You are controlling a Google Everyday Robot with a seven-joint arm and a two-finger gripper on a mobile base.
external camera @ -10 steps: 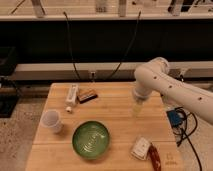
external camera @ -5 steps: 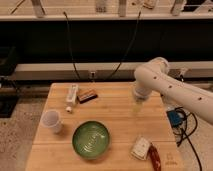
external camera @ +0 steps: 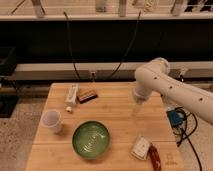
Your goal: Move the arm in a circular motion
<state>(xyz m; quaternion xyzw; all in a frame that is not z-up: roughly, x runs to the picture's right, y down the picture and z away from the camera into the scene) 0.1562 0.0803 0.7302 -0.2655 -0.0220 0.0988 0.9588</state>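
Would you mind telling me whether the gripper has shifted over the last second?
No. The gripper, at the narrow tip of the arm, hangs at the same spot over the wooden table, right of the green bowl.

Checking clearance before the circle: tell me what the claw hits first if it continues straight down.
Probably bare table: the claw on the arm points down at open wood, though depth is unclear.

Soft, even light falls from above, leaving the wooden tabletop [external camera: 115, 112] warm and bright while the wall behind stays dark. The whole view is blurry, its edges smeared. The glossy white arm [external camera: 170, 87] shows pale sheen, and its gripper [external camera: 137, 107] over the tabletop blurs into the wood.
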